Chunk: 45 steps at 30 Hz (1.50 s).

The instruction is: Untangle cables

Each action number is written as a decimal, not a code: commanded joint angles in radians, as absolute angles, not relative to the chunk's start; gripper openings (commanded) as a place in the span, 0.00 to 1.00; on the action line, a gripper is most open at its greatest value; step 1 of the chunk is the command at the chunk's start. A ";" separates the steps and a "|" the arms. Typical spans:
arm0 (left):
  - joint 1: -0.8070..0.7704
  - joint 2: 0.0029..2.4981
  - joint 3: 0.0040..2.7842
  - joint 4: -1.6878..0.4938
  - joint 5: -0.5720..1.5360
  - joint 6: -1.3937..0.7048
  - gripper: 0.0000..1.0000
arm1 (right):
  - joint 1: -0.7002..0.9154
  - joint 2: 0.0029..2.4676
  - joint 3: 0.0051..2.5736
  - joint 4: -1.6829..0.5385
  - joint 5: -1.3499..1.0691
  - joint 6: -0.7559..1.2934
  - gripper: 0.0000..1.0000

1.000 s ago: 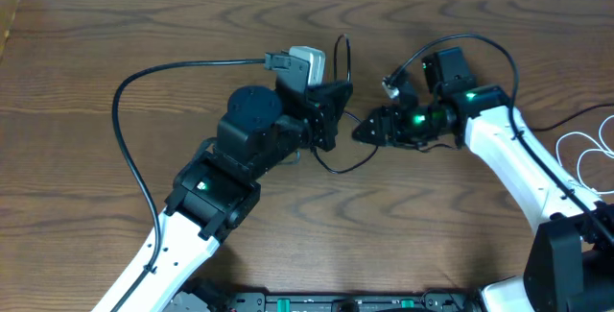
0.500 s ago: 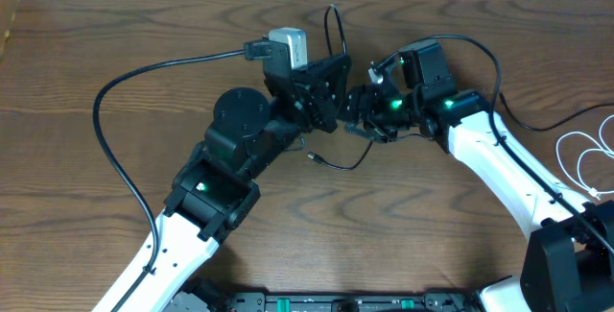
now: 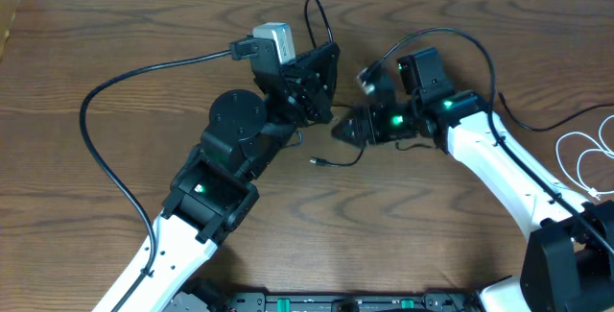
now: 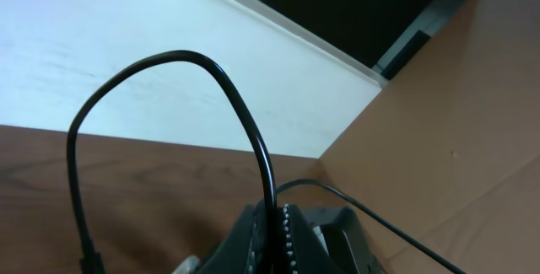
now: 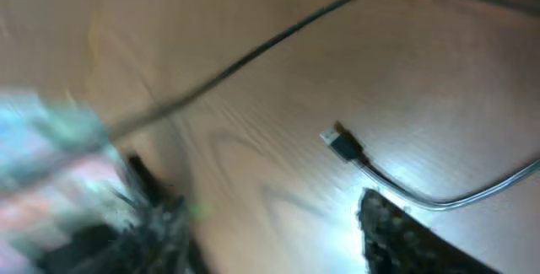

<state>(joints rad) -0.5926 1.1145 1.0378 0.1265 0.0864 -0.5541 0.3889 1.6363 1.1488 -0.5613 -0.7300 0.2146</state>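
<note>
The thin black cable (image 3: 318, 16) loops up above my left gripper (image 3: 324, 82), which is shut on it. In the left wrist view the cable (image 4: 228, 88) arches up out of the closed jaws (image 4: 277, 223). Its free end with a small plug (image 3: 317, 162) lies on the table below both grippers; the plug also shows in the right wrist view (image 5: 340, 143). My right gripper (image 3: 345, 130) is open and empty just right of the left one, its fingers (image 5: 270, 223) spread wide over the table. The white cable (image 3: 587, 154) lies coiled at the far right edge.
The thick black arm wire (image 3: 115, 110) of the left arm curves across the left side of the wooden table (image 3: 115, 43). The right arm's own wire (image 3: 451, 38) arches over its wrist. The table's back edge meets a white wall (image 4: 126, 46).
My left gripper has lifted the black cable up and to the left. The cable's plug end has stayed in about the same place on the table. My right gripper has followed leftward.
</note>
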 commanded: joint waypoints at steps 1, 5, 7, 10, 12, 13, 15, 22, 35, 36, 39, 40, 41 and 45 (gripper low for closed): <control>-0.589 1.096 1.036 0.129 0.062 -0.560 0.08 | 0.422 1.639 1.148 -0.595 -0.822 -0.386 0.67; -0.589 1.096 1.036 0.129 0.058 -0.560 0.08 | 0.442 1.639 1.148 -0.496 -0.823 -0.437 0.70; -0.589 1.096 1.036 0.129 0.057 -0.559 0.08 | 0.447 1.639 1.148 -0.430 -0.823 -0.401 0.70; -0.589 1.096 1.036 0.128 0.035 -0.559 0.08 | 0.459 1.639 1.148 -0.324 -0.822 -0.323 0.69; -0.587 1.096 1.036 0.131 0.032 -0.561 0.08 | 0.459 1.639 1.148 -0.263 -0.822 -0.256 0.68; -0.584 1.096 1.036 0.134 0.032 -0.567 0.08 | 0.459 1.639 1.148 -0.229 -0.822 -0.221 0.68; -0.576 1.096 1.036 0.138 0.028 -0.598 0.08 | 0.459 1.639 1.148 -0.190 -0.823 -0.187 0.67; -0.515 1.096 1.039 0.172 0.005 -0.732 0.08 | 0.468 1.639 1.148 -0.112 -0.847 -0.149 0.66; -0.507 1.096 1.039 0.241 0.011 -0.831 0.08 | 0.522 1.639 1.148 0.084 -0.841 -0.022 0.53; -0.507 1.096 1.039 0.241 0.011 -0.830 0.08 | 0.523 1.639 1.148 0.087 -0.841 -0.022 0.43; -0.507 1.096 1.039 0.241 0.010 -0.829 0.08 | 0.523 1.639 1.148 0.073 -0.841 -0.022 0.09; -0.506 1.096 1.039 0.241 0.010 -0.829 0.08 | 0.523 1.639 1.148 0.064 -0.841 -0.022 0.07; -0.506 1.096 1.039 0.241 0.010 -0.828 0.08 | 0.523 1.639 1.148 0.057 -0.841 -0.022 0.07; -0.501 1.096 1.039 0.224 0.010 -0.828 0.08 | 0.522 1.639 1.148 0.018 -0.828 -0.023 0.03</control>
